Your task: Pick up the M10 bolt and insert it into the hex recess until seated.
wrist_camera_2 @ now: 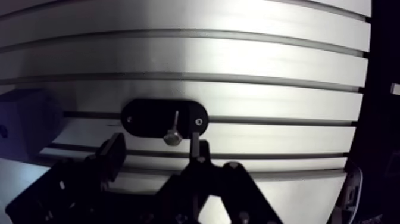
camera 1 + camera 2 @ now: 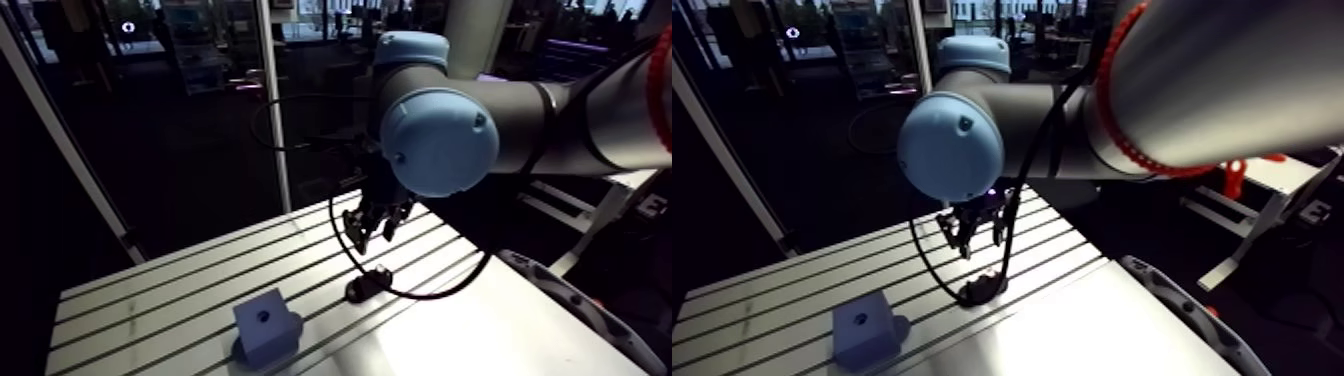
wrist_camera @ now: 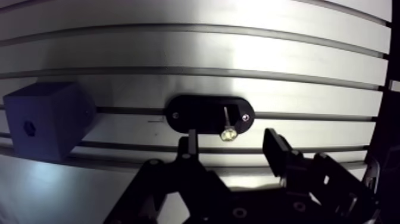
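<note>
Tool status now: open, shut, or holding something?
Tool: open, holding nothing. The M10 bolt sits in the black holder on the table, not gripped.

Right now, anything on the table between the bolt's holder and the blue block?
No. Wrist view shows bare table between holder and block.

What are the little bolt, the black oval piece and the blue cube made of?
Bolt: probably steel, bright silvery glint. Oval piece: seemingly black plastic, matte, hardly any shine. Cube: looks like dull blue plastic, matte faces; can't be sure.
</note>
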Robot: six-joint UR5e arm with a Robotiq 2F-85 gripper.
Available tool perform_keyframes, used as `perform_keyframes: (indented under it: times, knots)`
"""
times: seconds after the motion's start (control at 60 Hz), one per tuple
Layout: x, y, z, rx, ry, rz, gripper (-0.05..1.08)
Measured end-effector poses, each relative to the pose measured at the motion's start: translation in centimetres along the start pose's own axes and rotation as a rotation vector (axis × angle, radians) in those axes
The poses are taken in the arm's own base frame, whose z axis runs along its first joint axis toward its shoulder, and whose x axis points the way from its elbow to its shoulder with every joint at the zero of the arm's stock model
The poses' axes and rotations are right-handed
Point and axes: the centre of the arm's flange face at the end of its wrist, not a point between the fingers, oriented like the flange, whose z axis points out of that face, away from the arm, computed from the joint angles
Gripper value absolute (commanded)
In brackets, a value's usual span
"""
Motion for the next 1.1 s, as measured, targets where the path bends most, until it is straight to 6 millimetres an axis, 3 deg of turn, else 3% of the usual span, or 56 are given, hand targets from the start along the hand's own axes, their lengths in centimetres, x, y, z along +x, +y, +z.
perform_keyframes:
  times: [0.483, 1.1]
  knots:
    - [-0.6, 0.4, 1.2, -0.018, -0.019, 0.007, 0.35]
    - [-1.4, 0.0, 2.4, -0.014, -0.031, 0.011, 0.46]
